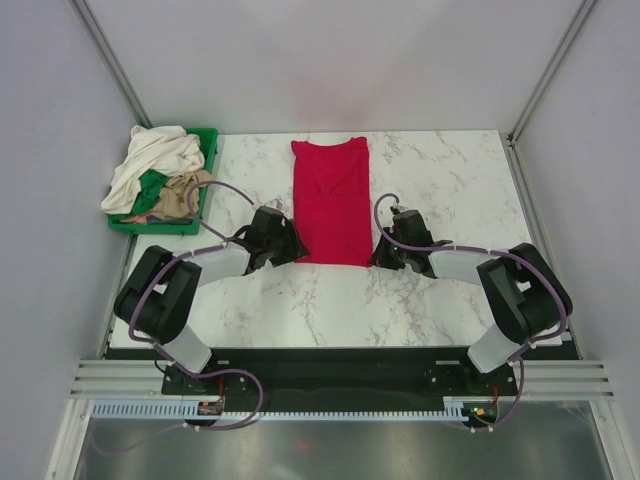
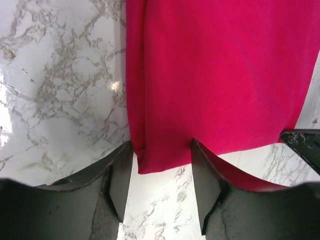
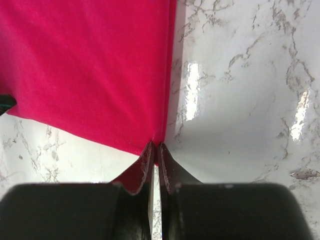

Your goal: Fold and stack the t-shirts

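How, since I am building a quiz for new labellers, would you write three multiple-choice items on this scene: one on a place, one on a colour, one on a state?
1. Where does the red t-shirt lie?
A. Over the right edge.
B. Flat in the middle of the marble table.
C. Bunched by the arm bases.

2. What colour is the tray holding the cream shirt and tan shirt?
A. Blue.
B. Yellow.
C. Green.

3. How is the right tool?
A. Shut on the red t-shirt's near right corner.
B. Wide open above the tray.
C. Holding a cream shirt.

Answers:
1 B, the top view shows it as a long strip at the centre.
2 C, its green walls show at the far left.
3 A, the right wrist view shows both fingers pinched on that corner.
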Controlling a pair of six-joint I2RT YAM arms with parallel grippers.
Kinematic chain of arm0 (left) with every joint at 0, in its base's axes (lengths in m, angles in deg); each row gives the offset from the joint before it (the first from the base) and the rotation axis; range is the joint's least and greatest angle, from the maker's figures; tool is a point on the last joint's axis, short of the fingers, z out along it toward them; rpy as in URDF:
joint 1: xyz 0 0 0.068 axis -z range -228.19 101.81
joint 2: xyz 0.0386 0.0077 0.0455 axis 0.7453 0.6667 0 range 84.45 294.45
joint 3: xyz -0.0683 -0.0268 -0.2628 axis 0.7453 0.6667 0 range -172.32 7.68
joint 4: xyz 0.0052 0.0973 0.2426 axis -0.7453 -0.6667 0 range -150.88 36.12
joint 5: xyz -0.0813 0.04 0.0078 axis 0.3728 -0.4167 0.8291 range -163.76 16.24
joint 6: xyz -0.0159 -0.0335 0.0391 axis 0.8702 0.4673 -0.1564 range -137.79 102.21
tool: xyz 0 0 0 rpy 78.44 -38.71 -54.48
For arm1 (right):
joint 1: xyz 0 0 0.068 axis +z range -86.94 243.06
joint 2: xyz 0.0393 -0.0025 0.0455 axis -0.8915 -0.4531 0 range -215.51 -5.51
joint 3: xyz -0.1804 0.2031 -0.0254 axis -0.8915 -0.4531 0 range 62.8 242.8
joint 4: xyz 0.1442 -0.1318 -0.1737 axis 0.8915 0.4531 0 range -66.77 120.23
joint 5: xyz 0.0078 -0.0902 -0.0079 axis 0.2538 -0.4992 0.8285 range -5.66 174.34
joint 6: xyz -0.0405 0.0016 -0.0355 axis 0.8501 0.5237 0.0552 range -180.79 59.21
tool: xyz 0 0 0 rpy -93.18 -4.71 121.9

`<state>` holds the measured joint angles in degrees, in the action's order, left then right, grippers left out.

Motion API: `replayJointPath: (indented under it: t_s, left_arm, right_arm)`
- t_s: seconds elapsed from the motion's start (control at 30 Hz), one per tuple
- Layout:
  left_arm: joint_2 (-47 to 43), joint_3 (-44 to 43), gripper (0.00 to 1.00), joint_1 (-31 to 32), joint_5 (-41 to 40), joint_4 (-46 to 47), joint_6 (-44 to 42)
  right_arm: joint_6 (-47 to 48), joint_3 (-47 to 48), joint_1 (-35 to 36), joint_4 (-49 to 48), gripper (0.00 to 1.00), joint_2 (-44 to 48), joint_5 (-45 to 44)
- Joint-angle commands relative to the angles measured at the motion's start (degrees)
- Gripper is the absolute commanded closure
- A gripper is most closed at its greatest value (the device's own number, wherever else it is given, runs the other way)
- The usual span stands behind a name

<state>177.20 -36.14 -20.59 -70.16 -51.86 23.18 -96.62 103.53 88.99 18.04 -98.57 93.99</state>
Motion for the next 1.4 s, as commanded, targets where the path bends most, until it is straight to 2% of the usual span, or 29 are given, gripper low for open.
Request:
replayJointPath:
  t_s: [0.0, 0.1, 0.13, 0.2, 0.23, 0.27, 0.47, 0.67, 0.87, 1.03, 1.2, 1.37]
  left_arm:
    - [1.56, 1.01, 0.46, -0.17, -0.52, 2.80, 1.66]
    - [1.91, 1.01, 0.54, -0.17, -0.96, 3.51, 1.74]
    - [2.00, 1.01, 0.64, -0.17, -1.05, 3.60, 1.74]
    - [1.82, 1.10, 0.78, -0.17, -0.78, 3.60, 1.83]
    - [1.56, 1.27, 0.96, -0.17, -0.78, 3.52, 1.83]
    - [1.30, 1.27, 0.98, -0.17, -0.52, 3.34, 1.74]
    - [-3.62, 2.67, 0.98, 0.97, -0.26, 0.09, 2.09]
    - [-13.81, 8.04, 0.98, 7.28, -2.36, -5.17, 4.20]
    - [-25.57, 10.85, 0.98, 16.07, -8.06, -13.96, 8.23]
    - [-34.12, 13.05, 0.98, 23.46, -9.21, -21.08, 14.47]
    - [-39.66, 11.82, 0.98, 27.86, -7.65, -26.98, 19.23]
    - [-40.28, 3.31, 0.98, 29.10, -8.42, -37.16, 18.09]
  right_arm:
    - [0.59, -0.48, 0.17, 0.97, 0.91, -0.99, -0.16]
    - [0.77, -0.48, 0.17, 1.23, 0.93, -1.25, -0.33]
    - [0.77, -0.48, 0.17, 1.15, 0.94, -1.16, -0.42]
    - [0.59, -0.39, 0.26, 1.24, 1.00, -1.16, -0.51]
    - [0.68, -0.39, 0.17, 1.24, 1.00, -1.08, -0.51]
    - [0.50, -0.30, 0.17, 1.24, 1.00, -1.07, -0.51]
    - [0.85, -1.61, 0.17, 2.63, 1.00, 1.29, -0.77]
    - [1.21, -4.77, 0.17, 8.43, 1.00, 7.35, -2.09]
    - [1.91, -7.24, 1.22, 16.06, 1.00, 19.12, -1.03]
    - [2.35, -8.47, 2.10, 24.42, 1.00, 31.16, -1.39]
    - [0.94, -6.11, 3.07, 33.66, 1.00, 41.00, -0.86]
    - [0.94, 0.56, 3.33, 38.68, 1.00, 43.75, -1.74]
